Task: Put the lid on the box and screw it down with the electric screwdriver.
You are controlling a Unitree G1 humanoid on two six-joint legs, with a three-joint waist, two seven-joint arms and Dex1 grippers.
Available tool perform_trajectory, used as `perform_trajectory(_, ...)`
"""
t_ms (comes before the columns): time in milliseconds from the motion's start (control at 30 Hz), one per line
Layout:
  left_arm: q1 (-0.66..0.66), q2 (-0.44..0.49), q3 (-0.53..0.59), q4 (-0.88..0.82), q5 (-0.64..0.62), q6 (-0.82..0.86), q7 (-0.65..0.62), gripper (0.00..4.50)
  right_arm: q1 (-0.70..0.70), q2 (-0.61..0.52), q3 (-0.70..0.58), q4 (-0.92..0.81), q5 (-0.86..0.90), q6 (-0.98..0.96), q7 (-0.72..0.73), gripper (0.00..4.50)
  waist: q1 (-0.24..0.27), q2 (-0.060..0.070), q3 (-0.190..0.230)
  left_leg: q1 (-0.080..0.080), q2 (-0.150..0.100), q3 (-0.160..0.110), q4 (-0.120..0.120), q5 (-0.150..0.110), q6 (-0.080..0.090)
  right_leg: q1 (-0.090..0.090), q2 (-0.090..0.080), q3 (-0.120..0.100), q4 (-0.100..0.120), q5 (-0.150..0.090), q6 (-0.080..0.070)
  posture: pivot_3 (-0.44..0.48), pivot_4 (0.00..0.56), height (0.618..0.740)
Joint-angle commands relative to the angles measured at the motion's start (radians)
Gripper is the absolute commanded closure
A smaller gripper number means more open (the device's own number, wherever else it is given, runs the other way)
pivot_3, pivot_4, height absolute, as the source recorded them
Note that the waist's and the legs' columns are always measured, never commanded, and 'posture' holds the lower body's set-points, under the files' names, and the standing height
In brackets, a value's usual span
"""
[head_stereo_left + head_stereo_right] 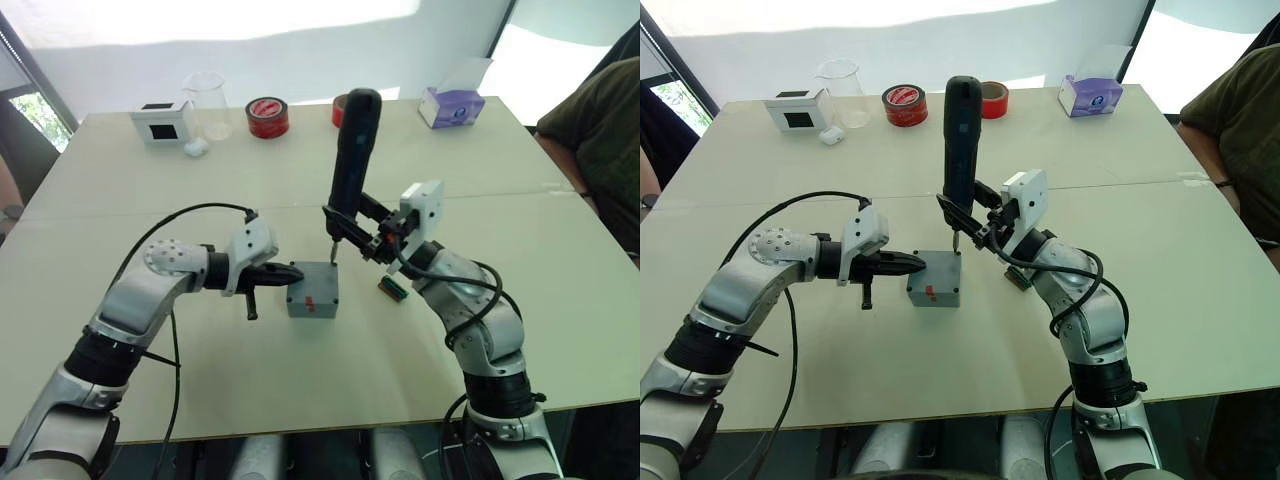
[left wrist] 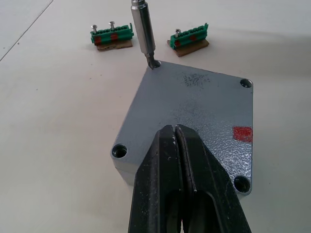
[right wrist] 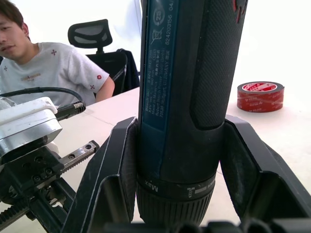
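Note:
The grey box [image 1: 313, 291] stands mid-table with the lid [image 2: 194, 116] lying flat on top, its corner screw holes showing and a red mark [image 1: 310, 301] at the edge facing me. My left gripper [image 1: 290, 272] is shut with nothing between its fingers, and its tips rest at the lid's left edge. My right gripper [image 1: 348, 224] is shut on the electric screwdriver [image 1: 354, 150], which stands nearly upright. The metal bit [image 2: 144, 34] sits in the lid's far corner hole.
Two green terminal blocks [image 2: 112, 36] [image 2: 189, 40] holding screws lie just right of the box. Along the far edge stand a white box with a black face [image 1: 162, 122], a beaker [image 1: 207, 103], red tape rolls [image 1: 267, 117] and a tissue box [image 1: 452, 105]. A person [image 1: 600, 130] sits at the right.

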Motion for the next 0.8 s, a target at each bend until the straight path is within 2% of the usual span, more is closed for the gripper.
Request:
perform_trajectory(33, 0.008, -0.005, -0.005, -0.015, 0.009, 0.013, -0.003, 4.5, -0.002, -0.01, -0.003, -0.011, 0.0, -0.021, 0.004, 2.66, 0.0, 0.0, 0.0, 0.0, 0.0, 0.0, 0.0, 0.0, 0.0, 0.0, 0.0, 0.0, 0.0, 0.0, 0.0, 0.0, 0.15, 0.74)
perform_trajectory(533, 0.016, -0.02, -0.047, 0.028, 0.069, -0.026, -0.03, 4.5, 0.045, -0.037, 0.052, 0.029, -0.047, -0.045, 0.033, 2.66, 0.0, 0.0, -0.001, 0.005, 0.0, 0.0, 0.0, -0.003, 0.005, 0.004, 0.0, 0.0, 0.0, 0.0, 0.0, 0.0, 0.15, 0.74)
perform_trajectory(700, 0.03, -0.023, -0.055, 0.039, 0.083, -0.037, -0.03, 4.5, 0.074, -0.046, 0.065, 0.05, -0.069, -0.05, 0.027, 2.66, 0.0, -0.001, -0.004, 0.019, 0.0, 0.0, -0.002, -0.005, 0.009, 0.019, 0.0, 0.0, -0.004, -0.001, 0.0, 0.0, 0.15, 0.74)
perform_trajectory(800, 0.042, -0.025, -0.063, 0.038, 0.094, -0.041, -0.027, 4.5, 0.084, -0.053, 0.073, 0.061, -0.083, -0.056, 0.029, 2.66, 0.0, -0.002, -0.007, 0.02, 0.0, 0.0, -0.002, -0.005, 0.009, 0.02, 0.0, 0.0, -0.003, -0.001, -0.001, 0.0, 0.15, 0.74)
